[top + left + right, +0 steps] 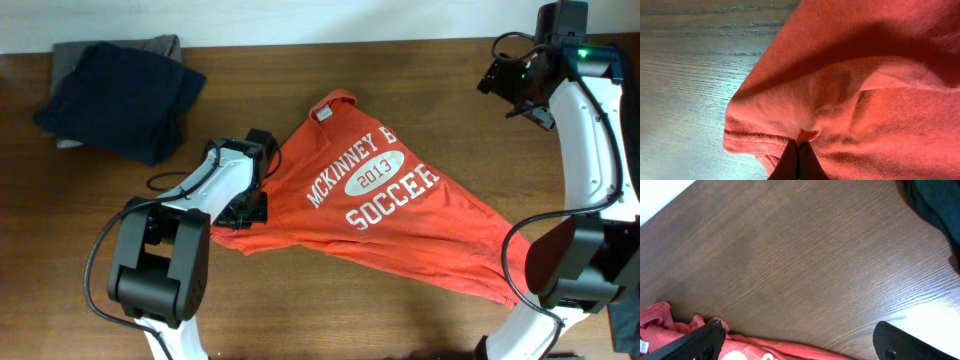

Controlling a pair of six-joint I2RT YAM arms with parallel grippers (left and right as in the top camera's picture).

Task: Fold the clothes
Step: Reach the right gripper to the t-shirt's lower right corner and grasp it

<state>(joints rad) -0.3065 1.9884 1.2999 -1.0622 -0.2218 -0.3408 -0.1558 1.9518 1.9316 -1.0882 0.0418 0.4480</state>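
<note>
My left gripper (798, 159) is clamped on a pinch of the red-orange T-shirt (400, 215). My right gripper (800, 335) hangs wide open over the wooden table (805, 255).

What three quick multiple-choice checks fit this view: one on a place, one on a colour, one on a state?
1. Where does the dark folded pile lie?
A. at the table's far left corner
B. on the T-shirt
C. under the T-shirt

2. What colour is the T-shirt's lettering?
A. black
B. white
C. yellow

3. How is the left gripper?
A. open over bare wood
B. shut on the dark pile
C. shut on the T-shirt

Answers: 1 A, the overhead view shows it apart from the shirt; 2 B, white print on red-orange cloth; 3 C, the left wrist view shows it closed, pinching red cloth.
</note>
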